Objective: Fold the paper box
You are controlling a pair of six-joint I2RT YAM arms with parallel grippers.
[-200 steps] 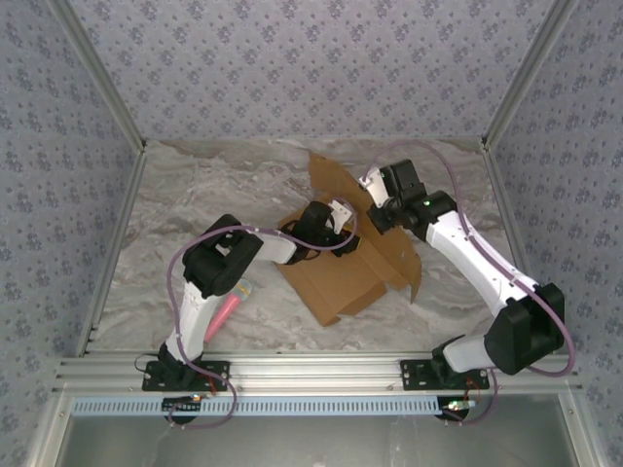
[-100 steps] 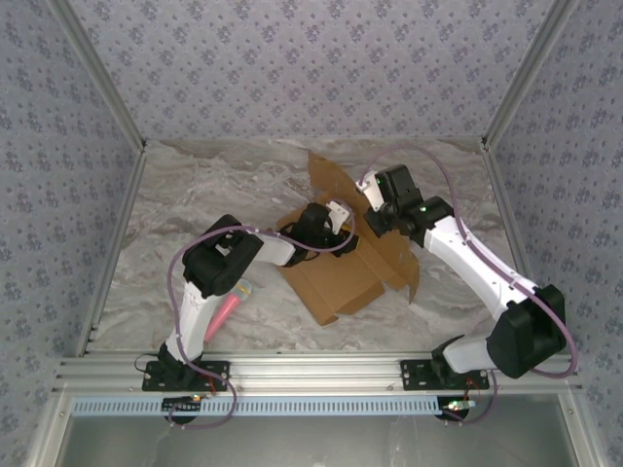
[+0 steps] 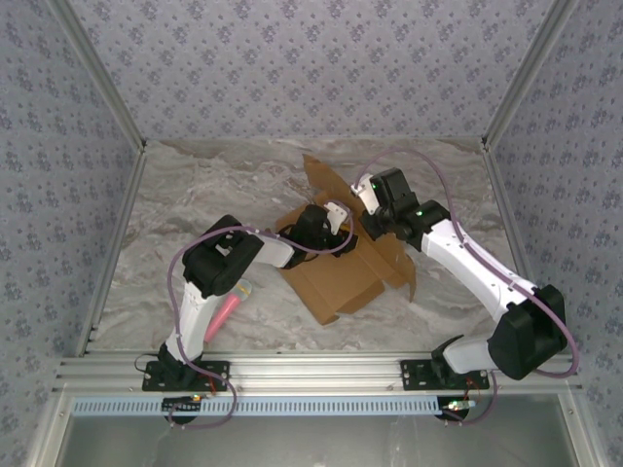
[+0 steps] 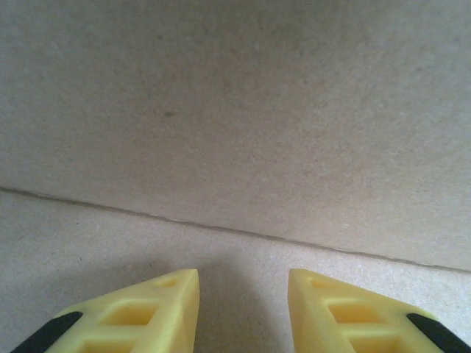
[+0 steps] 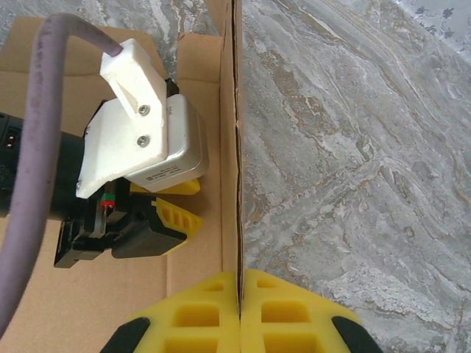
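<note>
The paper box [image 3: 341,282] is a brown cardboard sheet with raised flaps, lying at the middle of the table. My right gripper [image 3: 364,216] is shut on the thin edge of an upright flap [image 5: 229,110], which runs straight up from between its yellow fingers [image 5: 240,278]. My left gripper [image 3: 324,230] points mostly sideways at the inside of the box. Its yellow fingertips [image 4: 243,283] stand apart with nothing between them, close over a flat panel [image 4: 235,118] crossed by a crease. In the right wrist view, the left gripper [image 5: 158,209] sits just left of the held flap.
A pink object [image 3: 226,313] lies by the left arm near the front. The marble table [image 3: 195,195] is walled by patterned panels on three sides, and an aluminium rail [image 3: 311,372] runs along the front edge. Bare marble [image 5: 353,147] lies right of the held flap.
My right gripper has moved left towards the left gripper, carrying the flap with it. The left gripper has stayed over the box, its jaws slightly wider.
</note>
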